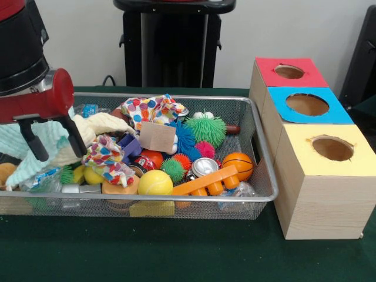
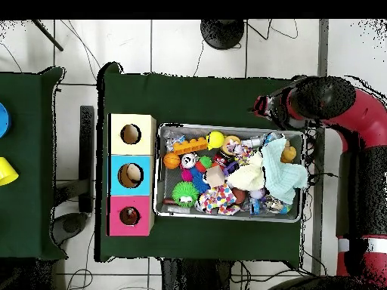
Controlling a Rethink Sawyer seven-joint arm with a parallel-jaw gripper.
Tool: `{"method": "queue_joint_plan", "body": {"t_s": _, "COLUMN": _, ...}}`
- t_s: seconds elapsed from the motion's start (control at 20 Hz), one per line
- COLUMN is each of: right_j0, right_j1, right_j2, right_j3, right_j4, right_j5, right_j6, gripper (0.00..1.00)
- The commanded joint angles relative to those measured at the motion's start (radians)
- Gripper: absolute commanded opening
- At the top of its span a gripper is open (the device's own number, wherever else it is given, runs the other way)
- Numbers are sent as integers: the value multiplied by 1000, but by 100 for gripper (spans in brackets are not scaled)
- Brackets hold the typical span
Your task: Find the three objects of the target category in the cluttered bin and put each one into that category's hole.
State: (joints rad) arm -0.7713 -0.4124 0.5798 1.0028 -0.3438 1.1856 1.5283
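Note:
My gripper [image 1: 59, 154] hangs open over the table in front of the left end of the wire mesh bin [image 1: 176, 198], its black fingers [image 1: 75, 138] nearer the camera than a mint cloth [image 1: 23, 147], with nothing held. The bin is heaped with toys: a yellow tennis ball [image 1: 155, 183], a small basketball [image 1: 237, 164], a green spiky ball [image 1: 205, 129], an orange plastic block [image 1: 205, 181], a wooden block [image 1: 157, 136] and spotted cloths [image 1: 108, 155]. To the right stand three wooden boxes with round holes, topped yellow [image 1: 352, 164], blue [image 1: 338, 114] and red [image 1: 311, 76]. Seen from overhead, the arm [image 2: 332, 102] reaches past the bin's corner [image 2: 298, 130].
A green cloth [image 1: 176, 252] covers the table in front of the bin. In the overhead view a second green table [image 2: 30, 166] lies beyond the boxes, with blue and yellow items at its edge. Something tan shows inside the blue box's hole [image 2: 133, 175].

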Motion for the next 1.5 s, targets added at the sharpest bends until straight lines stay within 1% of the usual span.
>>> {"method": "queue_joint_plan", "body": {"t_s": 0.05, "right_j0": -45, "right_j1": -27, "right_j2": 46, "right_j3": 32, "right_j4": 15, "right_j5": 2, "right_j6": -202, "gripper": 100}}
{"method": "queue_joint_plan", "body": {"t_s": 0.3, "right_j0": -53, "right_j1": -71, "right_j2": 30, "right_j3": 29, "right_j4": 8, "right_j5": 56, "right_j6": -195, "gripper": 100}}
{"method": "queue_joint_plan", "body": {"t_s": 0.35, "right_j0": -61, "right_j1": -89, "right_j2": 24, "right_j3": 44, "right_j4": 2, "right_j5": 54, "right_j6": -203, "gripper": 100}}
{"method": "queue_joint_plan", "body": {"t_s": 0.5, "right_j0": -62, "right_j1": -73, "right_j2": 19, "right_j3": 0, "right_j4": -28, "right_j5": 68, "right_j6": -239, "gripper": 100}}
{"method": "queue_joint_plan", "body": {"t_s": 0.55, "right_j0": -56, "right_j1": -60, "right_j2": 19, "right_j3": -33, "right_j4": -42, "right_j5": 74, "right_j6": -249, "gripper": 100}}
{"method": "queue_joint_plan", "body": {"t_s": 0.6, "right_j0": -56, "right_j1": -55, "right_j2": 18, "right_j3": -43, "right_j4": -50, "right_j5": 71, "right_j6": -255, "gripper": 100}}
{"method": "queue_joint_plan", "body": {"t_s": 0.65, "right_j0": -64, "right_j1": -60, "right_j2": 13, "right_j3": -26, "right_j4": -57, "right_j5": 52, "right_j6": -259, "gripper": 100}}
{"method": "queue_joint_plan", "body": {"t_s": 0.7, "right_j0": -66, "right_j1": -59, "right_j2": 11, "right_j3": -27, "right_j4": -63, "right_j5": 46, "right_j6": -264, "gripper": 100}}
{"method": "queue_joint_plan", "body": {"t_s": 1.0, "right_j0": -46, "right_j1": -42, "right_j2": 2, "right_j3": -69, "right_j4": -101, "right_j5": 41, "right_j6": -280, "gripper": 100}}
{"method": "queue_joint_plan", "body": {"t_s": 1.05, "right_j0": -38, "right_j1": -32, "right_j2": 0, "right_j3": -91, "right_j4": -114, "right_j5": 46, "right_j6": -285, "gripper": 100}}
{"method": "queue_joint_plan", "body": {"t_s": 1.15, "right_j0": -33, "right_j1": -28, "right_j2": 0, "right_j3": -97, "right_j4": -124, "right_j5": 39, "right_j6": -283, "gripper": 100}}
{"method": "queue_joint_plan", "body": {"t_s": 1.25, "right_j0": -36, "right_j1": -32, "right_j2": 1, "right_j3": -83, "right_j4": -127, "right_j5": 25, "right_j6": -279, "gripper": 100}}
{"method": "queue_joint_plan", "body": {"t_s": 1.5, "right_j0": -29, "right_j1": -39, "right_j2": 0, "right_j3": -92, "right_j4": -147, "right_j5": 27, "right_j6": -278, "gripper": 100}}
